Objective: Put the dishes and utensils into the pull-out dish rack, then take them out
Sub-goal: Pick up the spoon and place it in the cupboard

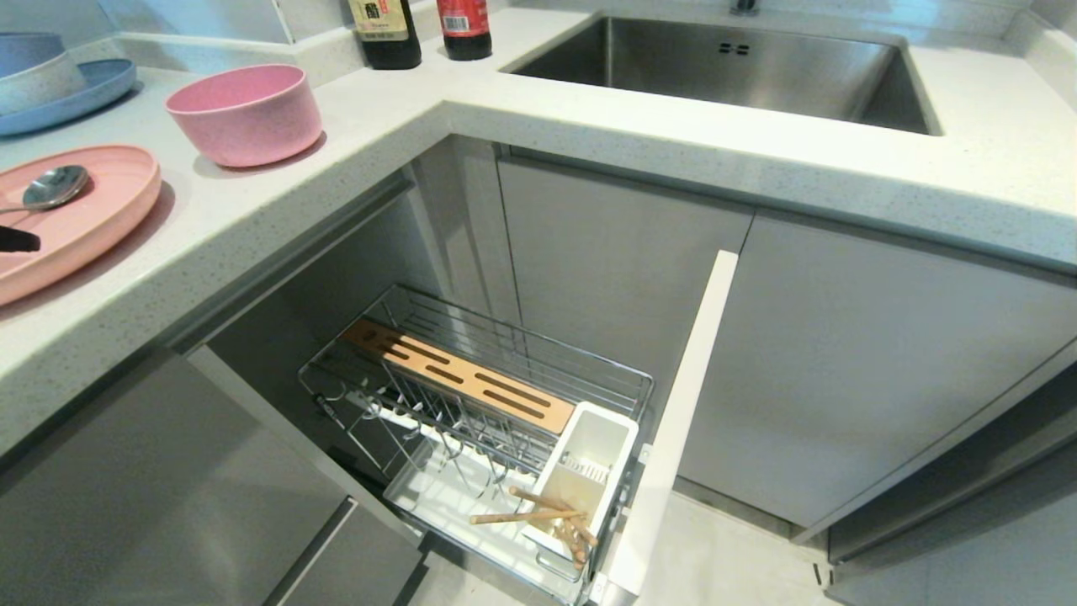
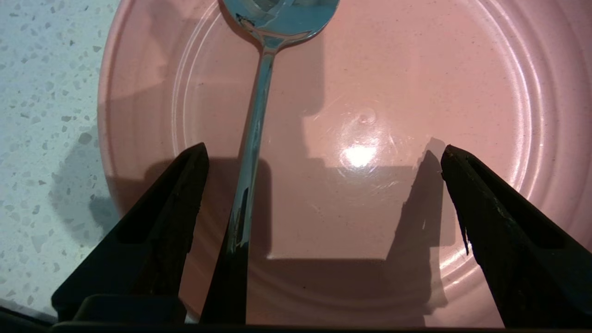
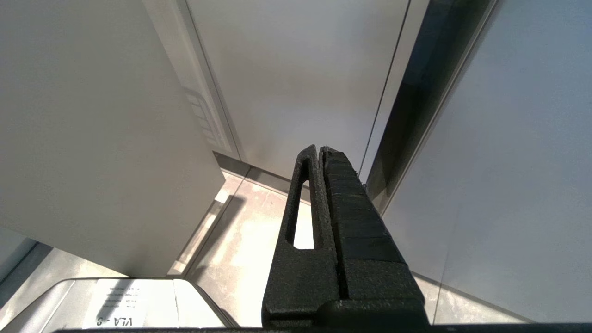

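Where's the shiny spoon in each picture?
Head view: the metal spoon lies on the pink plate at the far left, on the counter.
Left wrist view: the spoon runs up the middle-left, between the left gripper's open fingers.
Right wrist view: not in it.
Shared landmark: the pink plate under the spoon.

You see the shiny metal spoon (image 1: 52, 187) lying on the large flat pink plate (image 1: 80, 223); light wooden chopsticks (image 1: 538, 515) stand in the chrome wire rack's (image 1: 480, 396) white utensil cup (image 1: 589, 471).
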Robot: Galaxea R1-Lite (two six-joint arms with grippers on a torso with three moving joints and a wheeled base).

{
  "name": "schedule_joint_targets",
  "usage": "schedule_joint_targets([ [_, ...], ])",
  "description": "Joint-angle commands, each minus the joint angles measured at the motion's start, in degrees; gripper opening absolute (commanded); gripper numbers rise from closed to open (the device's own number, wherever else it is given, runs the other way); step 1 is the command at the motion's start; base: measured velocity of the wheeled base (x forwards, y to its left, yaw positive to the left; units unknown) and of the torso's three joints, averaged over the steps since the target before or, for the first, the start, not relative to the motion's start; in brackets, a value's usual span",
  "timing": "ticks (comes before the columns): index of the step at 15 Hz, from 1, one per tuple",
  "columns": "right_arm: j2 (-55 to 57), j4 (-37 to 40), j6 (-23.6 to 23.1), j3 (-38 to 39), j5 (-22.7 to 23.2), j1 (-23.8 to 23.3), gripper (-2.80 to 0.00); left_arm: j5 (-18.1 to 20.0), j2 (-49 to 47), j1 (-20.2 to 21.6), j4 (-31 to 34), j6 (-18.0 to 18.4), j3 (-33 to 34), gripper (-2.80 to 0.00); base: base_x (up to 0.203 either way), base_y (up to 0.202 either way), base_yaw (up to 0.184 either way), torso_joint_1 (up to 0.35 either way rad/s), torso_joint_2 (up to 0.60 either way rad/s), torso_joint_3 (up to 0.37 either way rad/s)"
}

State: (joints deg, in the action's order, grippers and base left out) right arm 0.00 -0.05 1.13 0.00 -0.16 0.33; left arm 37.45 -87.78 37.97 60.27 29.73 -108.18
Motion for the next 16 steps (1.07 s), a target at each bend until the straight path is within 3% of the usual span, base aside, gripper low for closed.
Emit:
schedule_joint_targets([
  [1, 0.00, -0.04, 0.01, 0.09, 0.06, 0.02, -2.80, 0.17, 0.25, -0.18, 0.29, 0.15, 0.07, 0.00, 0.000, 0.000, 0.000, 0.000, 0.00, 0.000],
  [10, 0.00, -0.04, 0.01, 0.09, -0.01, 0.03, -2.80, 0.08, 0.60, -0.44, 0.37, 0.24, 0.17, 0.00, 0.000, 0.000, 0.000, 0.000, 0.00, 0.000],
  [11, 0.00, -0.04, 0.01, 0.09, 0.07, 0.02, -2.80, -0.02, 0.60, -0.41, 0.37, 0.89, 0.58, -2.80, 0.000, 0.000, 0.000, 0.000, 0.00, 0.000],
  [14, 0.00, -0.04, 0.01, 0.09, -0.02, 0.02, -2.80, -4.93, 0.51, -0.44, 0.46, 1.56, 1.04, -2.80, 0.000, 0.000, 0.000, 0.000, 0.00, 0.000],
  [16, 0.00, -0.04, 0.01, 0.09, -0.02, 0.02, -2.80, -5.01, 0.51, -0.44, 0.46, 1.56, 1.04, -2.80, 0.000, 0.000, 0.000, 0.000, 0.00, 0.000],
])
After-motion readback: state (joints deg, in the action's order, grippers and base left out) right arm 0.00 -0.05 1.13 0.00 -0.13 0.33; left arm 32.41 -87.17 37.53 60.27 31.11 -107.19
